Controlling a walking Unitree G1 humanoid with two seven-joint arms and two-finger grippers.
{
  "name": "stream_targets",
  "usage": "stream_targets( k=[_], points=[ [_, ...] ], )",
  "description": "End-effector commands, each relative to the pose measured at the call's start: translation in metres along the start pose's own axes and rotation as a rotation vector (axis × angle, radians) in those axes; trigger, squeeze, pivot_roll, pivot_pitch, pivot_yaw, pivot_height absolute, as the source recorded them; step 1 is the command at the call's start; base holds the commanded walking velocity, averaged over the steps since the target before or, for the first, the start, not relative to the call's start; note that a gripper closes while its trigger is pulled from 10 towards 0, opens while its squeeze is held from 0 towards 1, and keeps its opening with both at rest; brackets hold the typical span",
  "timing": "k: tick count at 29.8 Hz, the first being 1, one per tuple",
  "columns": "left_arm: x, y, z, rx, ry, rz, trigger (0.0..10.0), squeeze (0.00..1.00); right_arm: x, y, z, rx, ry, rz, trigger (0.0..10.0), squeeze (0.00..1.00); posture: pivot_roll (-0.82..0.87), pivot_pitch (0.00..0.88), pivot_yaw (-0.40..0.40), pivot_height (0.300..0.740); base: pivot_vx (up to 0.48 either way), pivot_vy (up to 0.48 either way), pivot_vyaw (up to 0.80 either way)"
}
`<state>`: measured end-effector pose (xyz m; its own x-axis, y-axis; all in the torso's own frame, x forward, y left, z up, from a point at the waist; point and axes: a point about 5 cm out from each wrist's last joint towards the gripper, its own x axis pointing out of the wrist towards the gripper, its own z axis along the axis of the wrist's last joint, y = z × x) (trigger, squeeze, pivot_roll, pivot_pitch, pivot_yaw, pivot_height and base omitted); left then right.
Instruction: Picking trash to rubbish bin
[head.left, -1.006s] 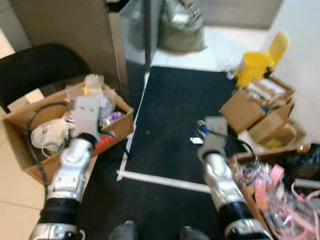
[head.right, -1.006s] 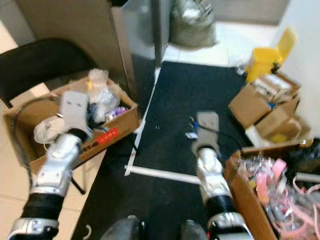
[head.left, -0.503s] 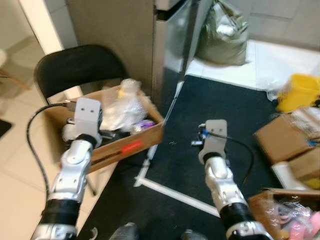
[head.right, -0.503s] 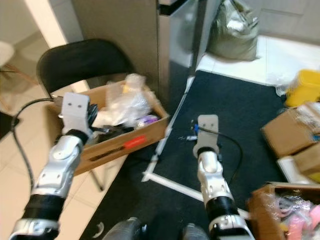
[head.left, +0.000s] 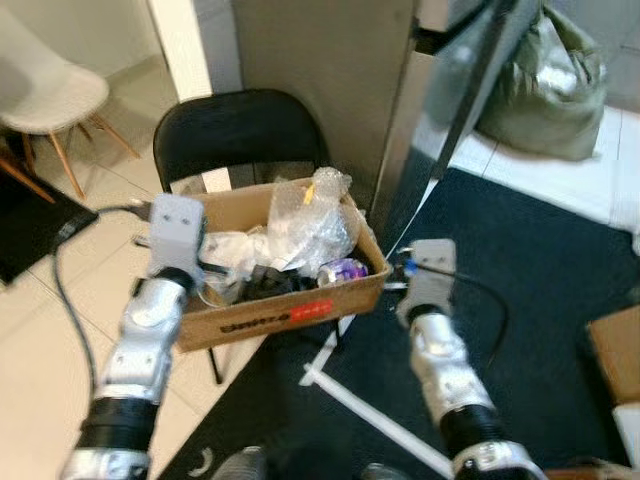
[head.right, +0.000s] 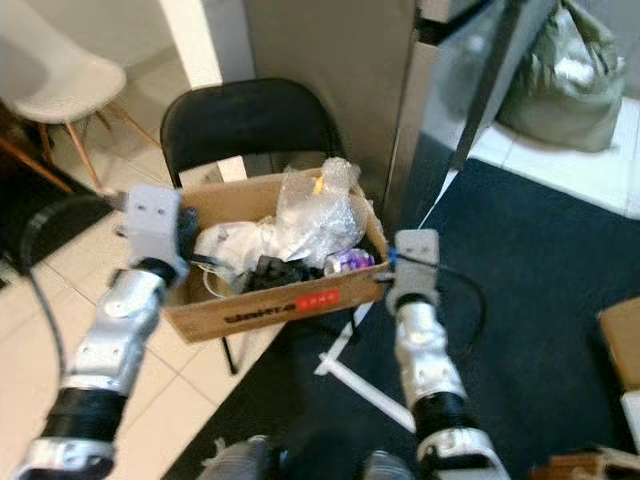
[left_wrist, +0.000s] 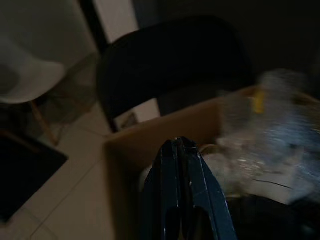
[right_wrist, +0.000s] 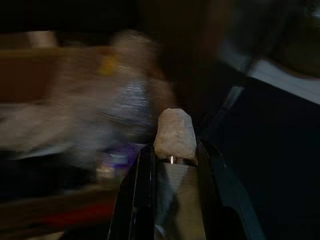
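A pale, crumpled scrap of trash (right_wrist: 173, 134) sits clamped between the two black fingers of the right gripper (right_wrist: 172, 150), its top poking out past the fingertips. That gripper hangs just beside the right end wall of the cardboard box (head.right: 290, 305), over the dark mat (head.right: 520, 290), and the scrap is outside the box, not yet over its opening. The box serves as the rubbish bin: it rests on the seat of a black folding chair (head.right: 250, 120) and holds clear plastic wrap (head.right: 315, 210), white wadding and a small purple item (head.right: 345, 262) near its right front corner. The left gripper (left_wrist: 180, 150) has its fingers pressed together, holding nothing, at the box's left end wall. Beyond: a white chair (head.left: 50, 95) at the tiled floor's far left, a grey-green sack (head.left: 545, 85) at far right behind the mat, and a white strip (head.right: 365, 385) on the mat's near edge.
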<state>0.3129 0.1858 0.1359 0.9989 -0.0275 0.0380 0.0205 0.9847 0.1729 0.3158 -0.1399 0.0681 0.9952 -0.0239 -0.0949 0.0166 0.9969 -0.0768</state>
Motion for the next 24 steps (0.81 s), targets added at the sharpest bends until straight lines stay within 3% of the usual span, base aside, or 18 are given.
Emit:
stream_targets(
  k=[1, 5, 24],
  points=[
    [-0.0014, -0.0017, -0.0042, 0.007, 0.019, -0.008, 10.0, 0.0, -0.0007, -0.0042, -0.0028, -0.006, 0.008, -0.01, 10.0, 0.0, 0.07, 0.054, 0.027, 0.74, 0.274, 0.0, 0.52],
    [-0.0012, -0.0016, -0.0041, 0.006, 0.019, -0.008, 10.0, 0.0, -0.0003, -0.0048, -0.0031, 0.033, 0.012, -0.02, 10.0, 0.0, 0.07, 0.053, 0.027, 0.74, 0.27, 0.0, 0.26],
    [-0.001, -0.0014, -0.0045, 0.006, 0.022, -0.01, 10.0, 0.0, -0.0001, -0.0059, -0.0045, 0.028, 0.017, -0.026, 10.0, 0.0, 0.07, 0.059, 0.028, 0.74, 0.273, 0.0, 0.0]
  ],
)
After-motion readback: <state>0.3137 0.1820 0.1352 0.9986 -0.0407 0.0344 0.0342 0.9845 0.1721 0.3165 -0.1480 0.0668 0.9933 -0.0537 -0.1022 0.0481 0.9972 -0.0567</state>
